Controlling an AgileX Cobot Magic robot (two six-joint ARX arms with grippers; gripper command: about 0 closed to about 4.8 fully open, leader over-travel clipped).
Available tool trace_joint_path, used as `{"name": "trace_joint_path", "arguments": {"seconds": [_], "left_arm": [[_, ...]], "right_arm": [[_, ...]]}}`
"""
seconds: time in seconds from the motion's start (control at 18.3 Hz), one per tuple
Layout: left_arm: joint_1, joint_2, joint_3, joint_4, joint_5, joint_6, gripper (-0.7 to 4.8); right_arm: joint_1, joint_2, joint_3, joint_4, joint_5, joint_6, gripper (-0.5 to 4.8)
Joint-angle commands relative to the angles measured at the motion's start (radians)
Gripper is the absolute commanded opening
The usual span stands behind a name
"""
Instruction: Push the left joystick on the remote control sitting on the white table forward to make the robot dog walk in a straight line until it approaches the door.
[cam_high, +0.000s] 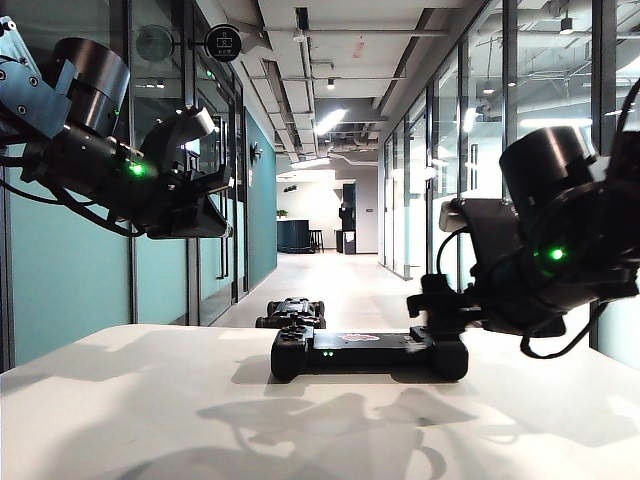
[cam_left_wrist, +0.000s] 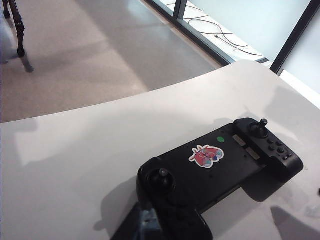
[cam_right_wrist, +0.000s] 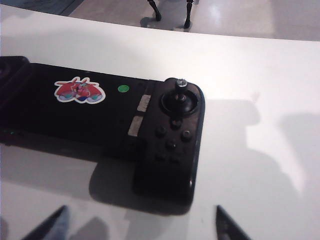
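Observation:
The black remote control (cam_high: 368, 352) lies flat on the white table (cam_high: 150, 410), green lights facing the exterior view. Its left joystick (cam_left_wrist: 161, 175) and right joystick (cam_left_wrist: 260, 125) stand upright, with a reddish sticker (cam_left_wrist: 206, 155) between them. My left gripper (cam_high: 205, 195) hangs high above the table's left side. In the left wrist view only one dark finger of this gripper (cam_left_wrist: 145, 224) shows, just short of the left joystick. My right gripper (cam_high: 440, 300) is low at the controller's right end, open (cam_right_wrist: 140, 227), its fingertips (cam_right_wrist: 55, 222) wide apart on either side. The robot dog (cam_high: 292, 312) stands on the floor beyond the table.
A long corridor with glass walls and doors (cam_high: 215, 250) runs away behind the dog. Thin dark legs (cam_right_wrist: 156, 11) show on the floor past the table edge (cam_left_wrist: 125, 97). Cables (cam_left_wrist: 220, 30) lie along the window wall.

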Motion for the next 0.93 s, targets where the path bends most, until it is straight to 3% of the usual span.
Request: {"name": "trace_joint_path", "arguments": {"seconds": [0.05,0.44,0.6,0.93], "left_arm": [[-0.001,-0.002,0.003,0.012,0.006,0.008,-0.06],[-0.001,-0.002,0.005,0.014,0.01,0.007,-0.05],[-0.001,-0.002,0.005,0.014,0.01,0.007,-0.05],[-0.001,-0.002,0.005,0.014,0.01,0.007,-0.06]], "right_arm": [[-0.002,0.019,0.033,0.002,0.003,0.001,3.52],[-0.056,0.052,0.074,-0.021,-0.038,0.001,3.61],[-0.056,0.064,0.076,-0.016,-0.06,0.004,4.28],[-0.056,0.122,0.135,-0.024,-0.071,0.015,4.28]]}}
